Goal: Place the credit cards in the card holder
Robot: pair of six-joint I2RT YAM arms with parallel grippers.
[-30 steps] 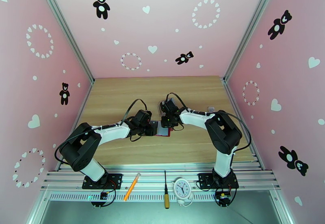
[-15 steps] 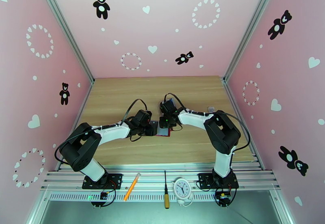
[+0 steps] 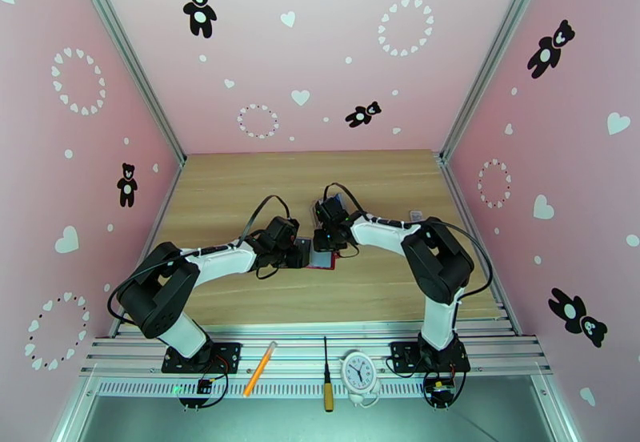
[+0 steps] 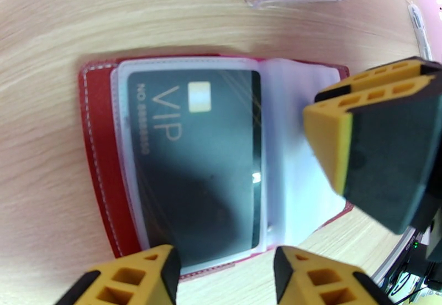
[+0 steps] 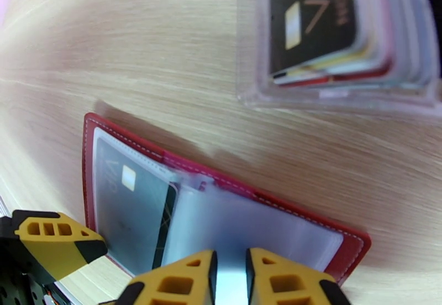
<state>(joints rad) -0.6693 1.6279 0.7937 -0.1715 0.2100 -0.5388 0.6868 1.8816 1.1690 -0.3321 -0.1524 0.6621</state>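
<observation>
Dark-red leather-like folding card holder (image 4: pixel 96 151) lies open mid-table on a pale wooden tabletop (image 3: pixel 232 187), with bare wood at 6 o'clock. Left gripper (image 4: pixel 224 278) hovers at its 9 o'clock edge, fingers spread. Dark VIP credit card (image 4: pixel 193 179) sits in its left clear pocket. Right gripper (image 5: pixel 229 281) is over the right page, fingers nearly together around a pale strip; grip cannot be told. Clear plastic slotted stand (image 5: pixel 331 99) sits near at 12 o'clock, apart.

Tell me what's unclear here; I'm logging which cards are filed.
Right wrist: pale strip between the fingers of the right end effector, cut by the bottom edge; card or pocket unclear.
Left wrist: card holder, right pockets partly hidden by the right end effector.
Right wrist: clear stand, cards overlapping, cut by top edge.
</observation>
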